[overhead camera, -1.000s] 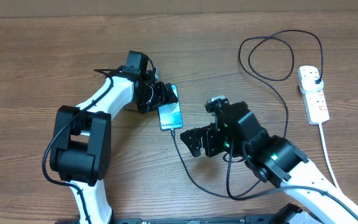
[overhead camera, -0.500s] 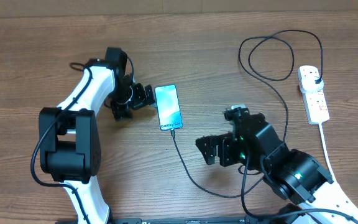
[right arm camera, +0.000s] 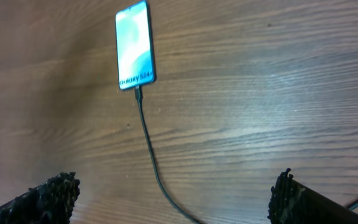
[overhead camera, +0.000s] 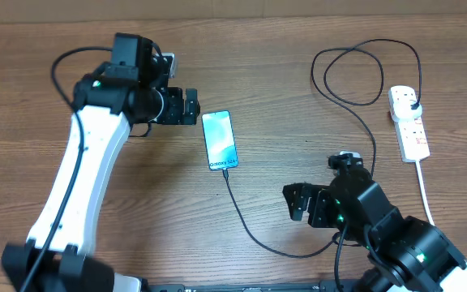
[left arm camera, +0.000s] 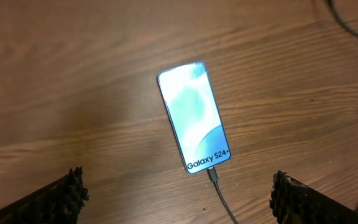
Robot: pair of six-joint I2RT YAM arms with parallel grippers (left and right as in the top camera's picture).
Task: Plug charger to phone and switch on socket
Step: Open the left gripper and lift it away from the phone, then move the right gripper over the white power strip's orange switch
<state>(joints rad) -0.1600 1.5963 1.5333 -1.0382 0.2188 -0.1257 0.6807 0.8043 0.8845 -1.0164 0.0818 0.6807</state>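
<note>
The phone (overhead camera: 220, 139) lies flat mid-table, its light-blue screen lit and facing up. The charger (overhead camera: 237, 212) is a thin black cable; its connector sits in the phone's near end (left arm camera: 213, 176). From there it runs toward the front edge, curls back in a loop, and ends at a white plug in the socket (overhead camera: 409, 123), a white power strip at the far right. My left gripper (overhead camera: 190, 108) hovers open just left of the phone, nothing between its fingers (left arm camera: 67, 194). My right gripper (overhead camera: 297, 203) stands open beside the cable, holding nothing. Phone (right arm camera: 134, 45) and cable (right arm camera: 148, 144) show ahead of it.
The socket's thick white cord (overhead camera: 425, 188) trails toward the front right edge. The charger's loop (overhead camera: 355, 75) lies at the back right. Bare wooden table (overhead camera: 298, 113) lies between the phone and the socket.
My left gripper has let go of the phone, opened wide and drawn back to the left. My right arm has withdrawn to the right and toward the front edge. The phone stays put.
</note>
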